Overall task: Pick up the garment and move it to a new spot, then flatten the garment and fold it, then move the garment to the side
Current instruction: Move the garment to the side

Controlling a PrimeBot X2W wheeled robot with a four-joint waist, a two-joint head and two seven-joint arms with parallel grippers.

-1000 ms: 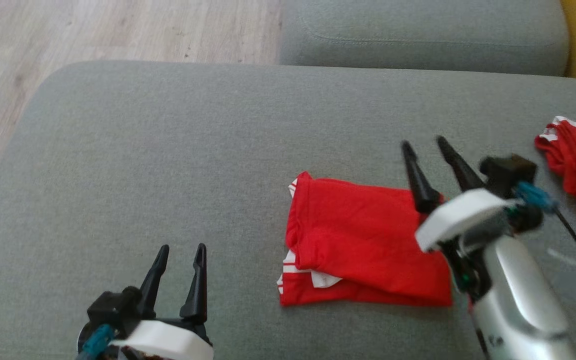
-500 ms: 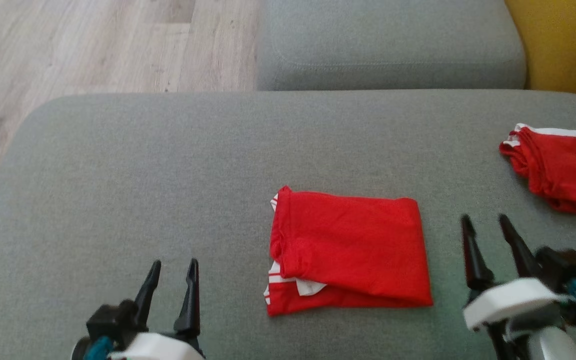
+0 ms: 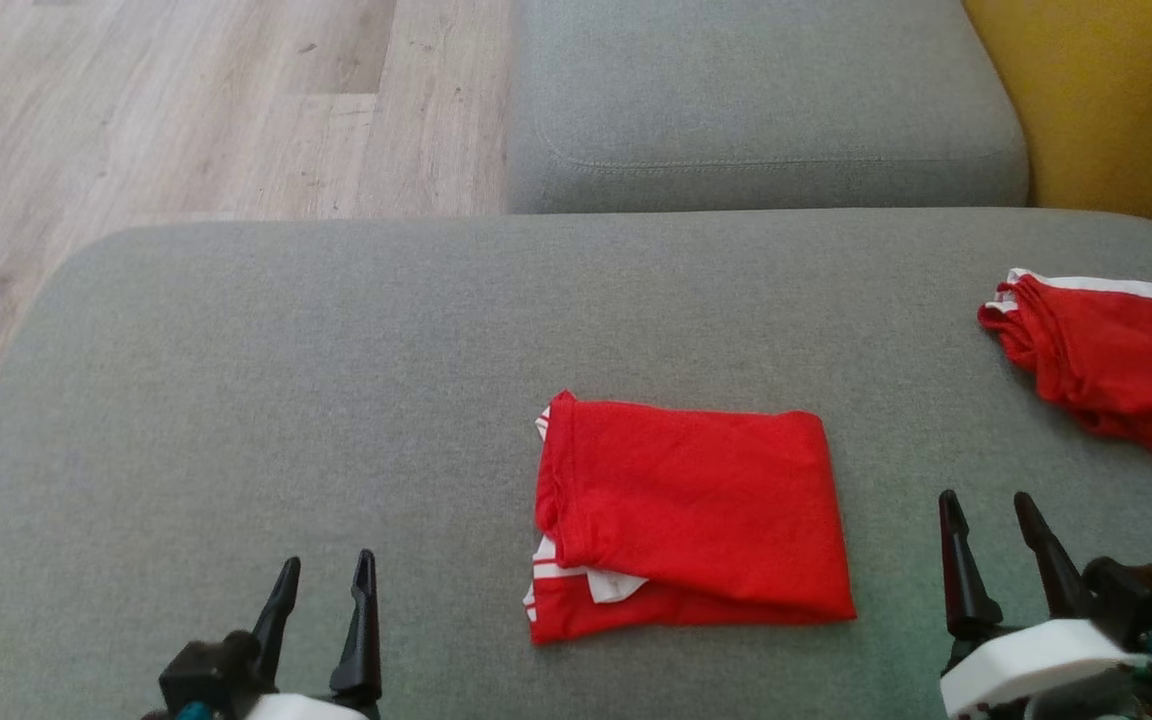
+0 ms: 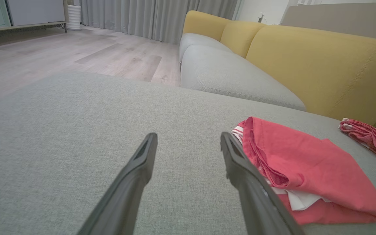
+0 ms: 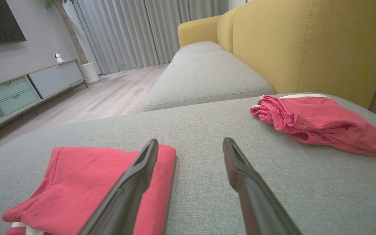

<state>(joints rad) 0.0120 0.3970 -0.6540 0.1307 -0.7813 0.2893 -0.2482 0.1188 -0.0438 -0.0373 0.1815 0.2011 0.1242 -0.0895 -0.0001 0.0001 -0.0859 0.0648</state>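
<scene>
Saw the folded red garment (image 3: 691,510) lying flat on the grey cushion (image 3: 336,380) between the left gripper (image 3: 328,562) and the right gripper (image 3: 986,500), both with jaws spread wide, holding nothing, not touching it, and another red cloth (image 3: 1106,360) far right.

Red garment (image 3: 696,510) with white stripes, grey cushion (image 3: 286,400)

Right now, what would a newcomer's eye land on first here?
The folded red garment, bright against the grey sofa cushion, lying near its front middle. Next, a second red garment bunched at the cushion's right edge, near the yellow backrest. The left hand and right hand hover open at the near edge, empty.
</scene>
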